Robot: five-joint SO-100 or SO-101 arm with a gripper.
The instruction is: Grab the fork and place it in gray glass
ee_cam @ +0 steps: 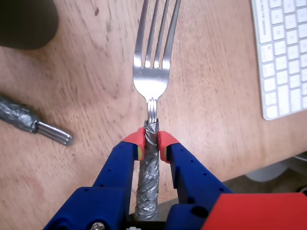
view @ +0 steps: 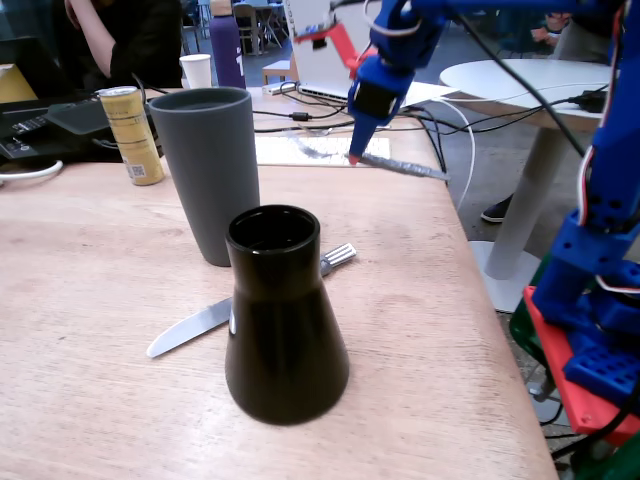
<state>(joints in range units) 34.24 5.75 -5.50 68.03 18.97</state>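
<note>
The end effector (ee_cam: 151, 140) is clamped on the taped handle of the fork (ee_cam: 152, 72), held above the worktop (view: 90, 300) near its right edge, behind the gray glass (view: 208, 170).

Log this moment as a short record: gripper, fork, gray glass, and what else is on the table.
gripper: shut on the fork's wrapped handle, just below the neck
fork: lifted off the table, tines pointing away from the gripper in the wrist view
gray glass: upright on the table, left of the gripper in the fixed view, nothing seen sticking out of it
vase: black, upright, in front of the glass
knife: flat on the table, partly hidden behind the vase
can: yellow, upright behind the glass
</note>
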